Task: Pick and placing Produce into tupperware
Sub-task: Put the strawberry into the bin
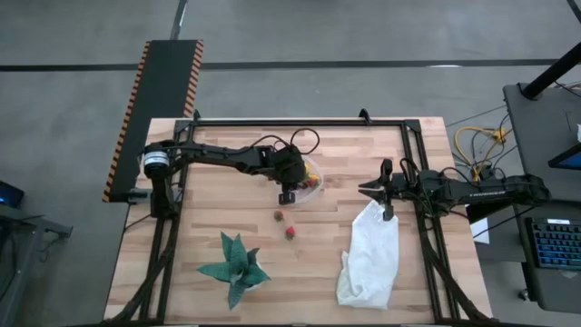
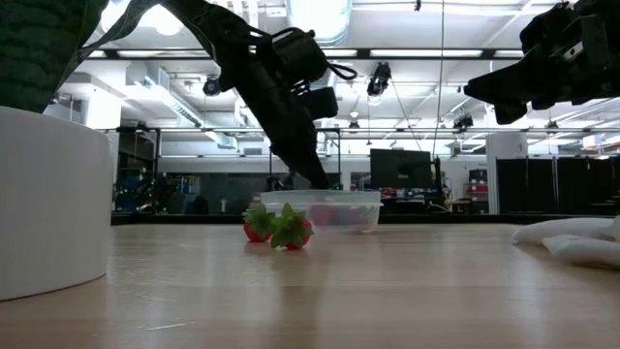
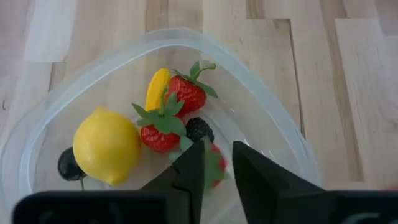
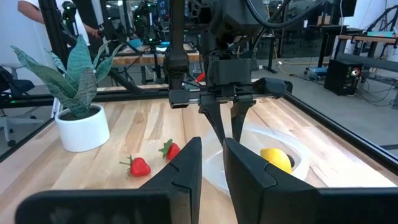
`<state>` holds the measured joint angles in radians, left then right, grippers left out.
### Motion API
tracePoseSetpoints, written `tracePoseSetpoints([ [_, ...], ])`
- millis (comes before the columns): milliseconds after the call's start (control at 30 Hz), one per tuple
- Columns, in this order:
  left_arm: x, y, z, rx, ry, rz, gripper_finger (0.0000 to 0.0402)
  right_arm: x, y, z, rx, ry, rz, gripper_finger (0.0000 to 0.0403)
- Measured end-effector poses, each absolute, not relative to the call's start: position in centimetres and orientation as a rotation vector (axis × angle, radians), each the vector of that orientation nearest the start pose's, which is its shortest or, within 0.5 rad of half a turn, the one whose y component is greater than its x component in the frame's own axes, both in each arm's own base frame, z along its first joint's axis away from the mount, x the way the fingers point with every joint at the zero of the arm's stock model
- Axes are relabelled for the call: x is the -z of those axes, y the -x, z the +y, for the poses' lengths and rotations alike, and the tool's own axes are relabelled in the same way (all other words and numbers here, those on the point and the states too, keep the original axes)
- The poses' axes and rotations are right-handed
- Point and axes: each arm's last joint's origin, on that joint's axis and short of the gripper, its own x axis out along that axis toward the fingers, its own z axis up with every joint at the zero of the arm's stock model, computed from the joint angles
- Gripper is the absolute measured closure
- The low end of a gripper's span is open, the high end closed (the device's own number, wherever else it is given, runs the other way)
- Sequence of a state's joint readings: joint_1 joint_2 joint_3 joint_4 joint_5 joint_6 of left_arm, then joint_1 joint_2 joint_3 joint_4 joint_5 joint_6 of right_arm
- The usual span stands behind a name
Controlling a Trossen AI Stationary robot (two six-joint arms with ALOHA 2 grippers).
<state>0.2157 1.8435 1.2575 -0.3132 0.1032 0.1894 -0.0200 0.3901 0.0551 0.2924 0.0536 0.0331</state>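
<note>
Entry: my left gripper [image 3: 217, 163], fingers slightly parted over a red strawberry, was releasing it into the small clear plastic tub [image 3: 273, 118]; next, two red table strawberries [image 1: 290, 232]; right gripper [image 1: 367, 190] idle, narrow.

The left gripper [image 3: 217, 163] hangs over a clear plastic tub [image 3: 283, 134] that sits on a light wooden table [image 3: 348, 81]. Its two dark fingers [image 3: 186, 177] stand a little apart, with a strawberry [image 3: 216, 169] showing in the gap between them. In the tub lie a yellow lemon [image 3: 107, 145], two more strawberries [image 3: 186, 93] with green leaves, a narrow yellow piece [image 3: 157, 88] beside them, a dark bumpy berry [image 3: 199, 129] and a dark ball [image 3: 70, 164] touching the lemon. The fingers are letting go of the strawberry between them.
</note>
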Motion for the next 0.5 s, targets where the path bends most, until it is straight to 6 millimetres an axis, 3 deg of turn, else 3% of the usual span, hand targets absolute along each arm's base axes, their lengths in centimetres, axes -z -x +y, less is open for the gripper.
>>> tracePoseSetpoints([
  [267, -21.2, -37.9, 7.1, 0.020, -0.098, 0.862, 0.0299, -17.6, -12.3, -0.4, 0.074, -0.033, 0.044, 0.0344],
  [500, -23.9, -36.8, 4.2, 0.127, -0.233, 0.839, 0.0298, -17.5, -12.3, -0.4, 0.075, -0.033, 0.047, 0.0344],
])
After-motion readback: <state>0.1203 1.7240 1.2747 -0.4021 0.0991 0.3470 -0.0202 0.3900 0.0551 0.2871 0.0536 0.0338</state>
